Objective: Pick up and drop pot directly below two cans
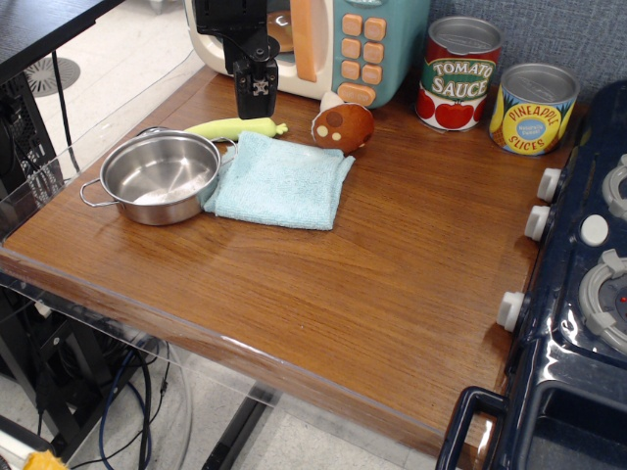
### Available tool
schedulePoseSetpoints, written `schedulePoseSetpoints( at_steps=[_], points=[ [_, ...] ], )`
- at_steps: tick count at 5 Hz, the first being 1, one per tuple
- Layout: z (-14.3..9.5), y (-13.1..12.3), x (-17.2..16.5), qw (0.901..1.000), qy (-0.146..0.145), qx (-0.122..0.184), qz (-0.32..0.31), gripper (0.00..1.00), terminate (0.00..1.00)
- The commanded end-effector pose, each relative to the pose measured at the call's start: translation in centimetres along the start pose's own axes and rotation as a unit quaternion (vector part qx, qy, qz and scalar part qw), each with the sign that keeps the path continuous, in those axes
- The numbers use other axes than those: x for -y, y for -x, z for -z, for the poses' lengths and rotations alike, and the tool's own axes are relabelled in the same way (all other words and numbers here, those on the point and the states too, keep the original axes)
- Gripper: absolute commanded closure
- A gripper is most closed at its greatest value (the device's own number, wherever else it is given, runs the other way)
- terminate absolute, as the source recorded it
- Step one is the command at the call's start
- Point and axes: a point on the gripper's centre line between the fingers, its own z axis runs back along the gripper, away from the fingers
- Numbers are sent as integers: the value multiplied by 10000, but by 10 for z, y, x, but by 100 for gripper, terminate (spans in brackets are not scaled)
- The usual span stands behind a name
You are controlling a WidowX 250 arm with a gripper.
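The shiny steel pot (pixel 160 177) sits on the wooden table (pixel 392 284) at the left, upright and empty, its wire loop handles at its left and right sides. The two cans stand at the back right: the Tomato Sauce can (pixel 459 73) and the shorter Pineapple Slices can (pixel 533 109). My black gripper (pixel 256 103) hangs at the back, above and behind the pot, just over the yellow-green toy vegetable. It holds nothing. I cannot tell whether it is open or shut.
A light blue cloth (pixel 281 180) lies right of the pot, touching it. A yellow-green toy vegetable (pixel 235 127) lies behind them. A brown toy mushroom (pixel 343 125) sits near a toy microwave (pixel 323 44). A dark blue toy stove (pixel 578 294) borders the right edge.
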Motion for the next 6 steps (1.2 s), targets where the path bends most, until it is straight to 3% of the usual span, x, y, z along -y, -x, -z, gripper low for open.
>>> schedulePoseSetpoints(
  at_steps=[1,2,3,4,5,6],
  points=[
    [0,0,0,10000,0,0,0,0,0],
    [1,-10,-5,9998,112,82,124,0,0],
    [7,-21,-7,9994,-158,302,42,0,0],
    [14,-39,-10,9986,-177,477,-106,0,0],
    [39,-56,-14,9956,-471,762,-289,0,0],
    [54,-69,-16,9942,-596,823,-356,0,0]
  ],
)
